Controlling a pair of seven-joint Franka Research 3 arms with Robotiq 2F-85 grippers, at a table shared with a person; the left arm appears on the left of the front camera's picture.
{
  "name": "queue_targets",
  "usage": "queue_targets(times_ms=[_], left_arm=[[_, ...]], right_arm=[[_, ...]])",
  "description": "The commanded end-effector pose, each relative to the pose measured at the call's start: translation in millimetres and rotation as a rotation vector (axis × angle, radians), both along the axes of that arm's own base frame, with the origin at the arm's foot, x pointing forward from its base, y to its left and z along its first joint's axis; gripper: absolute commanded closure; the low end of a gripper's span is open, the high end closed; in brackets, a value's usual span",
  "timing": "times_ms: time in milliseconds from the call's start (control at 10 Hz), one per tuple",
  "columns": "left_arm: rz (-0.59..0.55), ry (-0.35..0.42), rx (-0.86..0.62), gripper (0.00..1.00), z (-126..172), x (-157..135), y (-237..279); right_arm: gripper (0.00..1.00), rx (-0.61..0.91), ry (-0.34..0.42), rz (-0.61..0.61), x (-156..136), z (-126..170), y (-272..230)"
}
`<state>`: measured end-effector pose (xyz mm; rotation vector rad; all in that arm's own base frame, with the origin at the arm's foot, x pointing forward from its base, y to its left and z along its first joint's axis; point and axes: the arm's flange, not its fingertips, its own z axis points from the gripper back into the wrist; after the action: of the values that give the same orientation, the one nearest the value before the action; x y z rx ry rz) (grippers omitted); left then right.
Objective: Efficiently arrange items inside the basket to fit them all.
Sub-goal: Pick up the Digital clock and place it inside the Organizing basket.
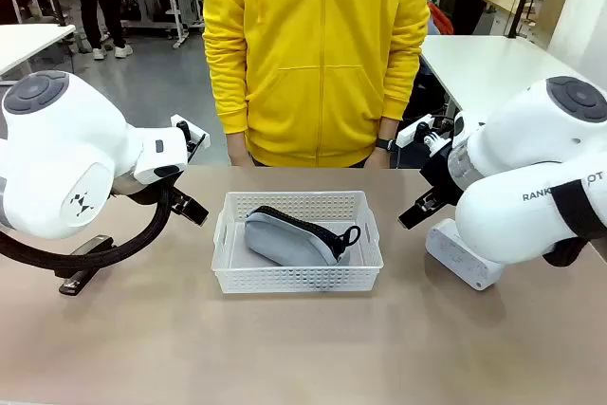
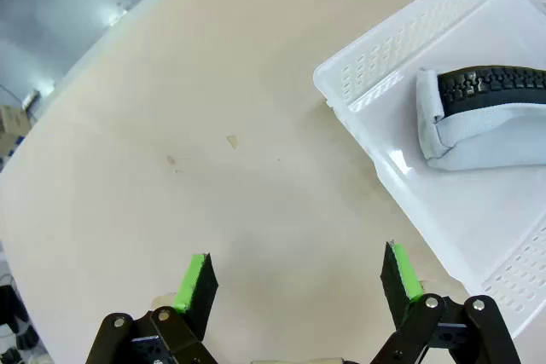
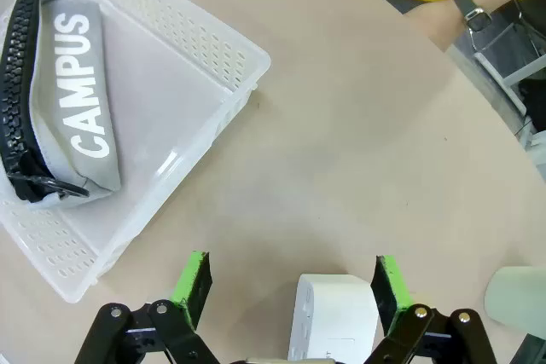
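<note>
The box lies just under the right gripper, between its spread fingers, short side across them, so this arm is nearer. The left gripper, also spread, hangs over bare table. Ahead of the right fingers, the basket holds the pouch.

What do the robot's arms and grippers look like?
The left arm and right arm are rounded white shells, with a black cable on the left. The right arm bears dark lettering. The left gripper and right gripper are black with green pads.
</note>
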<state>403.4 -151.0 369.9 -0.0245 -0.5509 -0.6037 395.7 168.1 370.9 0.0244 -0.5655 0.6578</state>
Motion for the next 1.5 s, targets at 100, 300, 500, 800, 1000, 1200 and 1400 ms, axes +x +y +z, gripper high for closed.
queue_targets(times_ms=[100, 300, 500, 800, 1000, 1200, 1400], left_arm=[[0.0, 0.0, 0.0, 0.0, 0.1, 0.0, 0.0], [0.0, 0.0, 0.0, 0.0, 0.1, 0.0, 0.0], [0.0, 0.0, 0.0, 0.0, 0.1, 0.0, 0.0], [0.0, 0.0, 0.0, 0.0, 0.1, 0.0, 0.0], [0.0, 0.0, 0.0, 0.0, 0.1, 0.0, 0.0], [0.0, 0.0, 0.0, 0.0, 0.1, 0.0, 0.0], [0.0, 0.0, 0.0, 0.0, 0.1, 0.0, 0.0]], right_arm=[[0.0, 0.0, 0.0, 0.0, 0.0, 0.0, 0.0], [0.0, 0.0, 0.0, 0.0, 0.0, 0.0, 0.0], [0.0, 0.0, 0.0, 0.0, 0.0, 0.0, 0.0], [0.0, 0.0, 0.0, 0.0, 0.0, 0.0, 0.0], [0.0, 0.0, 0.0, 0.0, 0.0, 0.0, 0.0], [0.0, 0.0, 0.0, 0.0, 0.0, 0.0, 0.0], [0.0, 0.0, 0.0, 0.0, 0.0, 0.0, 0.0]])
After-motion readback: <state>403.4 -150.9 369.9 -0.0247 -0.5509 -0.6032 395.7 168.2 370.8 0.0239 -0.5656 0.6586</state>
